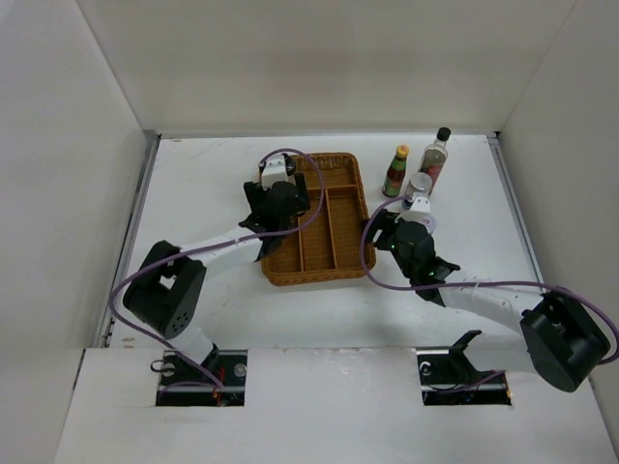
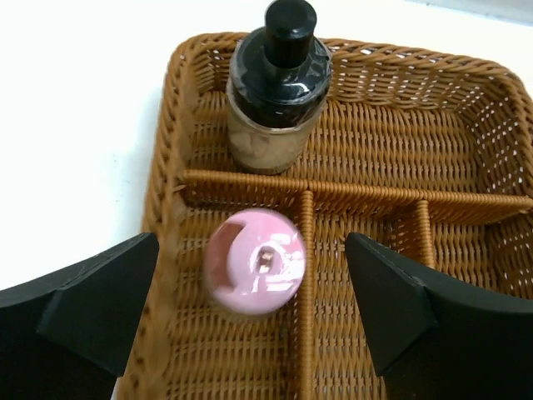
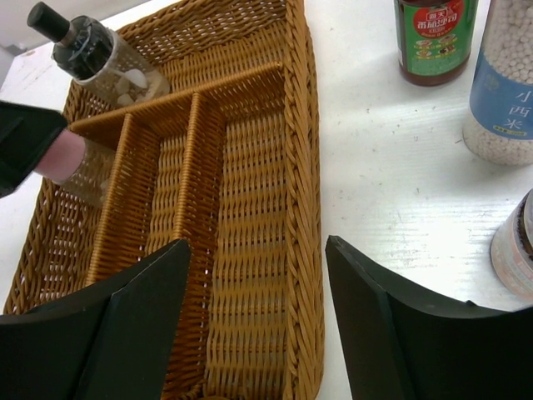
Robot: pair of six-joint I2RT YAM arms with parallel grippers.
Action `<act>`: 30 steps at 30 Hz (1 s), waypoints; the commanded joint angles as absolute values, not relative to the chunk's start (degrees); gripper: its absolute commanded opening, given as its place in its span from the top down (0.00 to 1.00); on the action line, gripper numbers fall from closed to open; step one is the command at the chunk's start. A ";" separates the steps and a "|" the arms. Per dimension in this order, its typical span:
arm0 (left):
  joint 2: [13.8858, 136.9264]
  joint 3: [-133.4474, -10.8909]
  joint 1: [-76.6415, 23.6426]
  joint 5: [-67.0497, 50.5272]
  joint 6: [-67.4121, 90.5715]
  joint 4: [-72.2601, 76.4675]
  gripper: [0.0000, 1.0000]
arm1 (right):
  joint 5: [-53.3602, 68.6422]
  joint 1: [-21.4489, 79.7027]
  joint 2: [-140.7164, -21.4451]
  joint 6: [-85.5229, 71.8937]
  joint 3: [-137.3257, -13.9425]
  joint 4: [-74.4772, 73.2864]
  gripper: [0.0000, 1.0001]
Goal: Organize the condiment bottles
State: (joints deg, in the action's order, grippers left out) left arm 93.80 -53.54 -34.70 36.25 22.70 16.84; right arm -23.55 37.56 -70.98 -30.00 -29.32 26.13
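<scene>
The pink-capped bottle (image 2: 256, 261) stands beside the tray (image 2: 162, 208) wall.

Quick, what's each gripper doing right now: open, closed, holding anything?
Left gripper: open, fingers wide on either side of the pink-capped bottle, not gripping it.
Right gripper: open, holding nothing, above the brown wicker tray.

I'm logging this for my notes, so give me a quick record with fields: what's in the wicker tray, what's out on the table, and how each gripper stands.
tray: brown wicker tray, divided
in tray: pink-capped bottle, left narrow compartment; black-capped jar, far compartment
on table, right of tray: green bottle with red label, tall clear bottle, short jar
left gripper: jaws open, either side of the pink-capped bottle, not touching
right gripper: jaws open, empty, near the tray's right rim
</scene>
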 commanded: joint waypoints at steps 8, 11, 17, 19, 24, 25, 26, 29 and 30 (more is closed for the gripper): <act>67.88 -35.97 -35.29 43.84 23.55 31.00 0.00 | -25.75 37.92 -67.77 -27.60 -31.20 27.86 0.58; 61.37 -29.20 -35.02 48.15 23.82 34.53 0.00 | -27.77 37.92 -66.89 -26.72 -32.78 25.94 0.73; 57.74 -21.01 -33.09 48.34 28.47 35.15 0.00 | -30.14 38.19 -68.29 -25.66 -39.10 19.44 0.73; 58.71 -19.87 -33.44 47.90 29.44 35.51 0.00 | -31.81 38.19 -68.47 -25.40 -41.65 17.41 0.70; 59.94 -16.88 -34.85 46.06 33.13 39.02 0.00 | -36.81 37.49 -68.38 -19.96 -49.20 11.97 0.49; 60.38 -16.53 -34.85 45.79 33.31 39.72 0.00 | -38.22 36.87 -68.29 -18.47 -50.87 10.39 0.41; 60.64 -16.18 -34.76 45.62 33.57 40.25 0.00 | -39.54 35.91 -68.29 -16.98 -52.54 8.81 0.36; 60.30 -15.12 -34.85 44.83 34.63 40.52 0.00 | -42.53 32.23 -69.52 -13.28 -56.85 4.67 0.22; 60.12 -14.94 -34.59 44.65 34.89 40.52 0.00 | -43.06 30.38 -70.22 -12.84 -57.74 3.79 0.18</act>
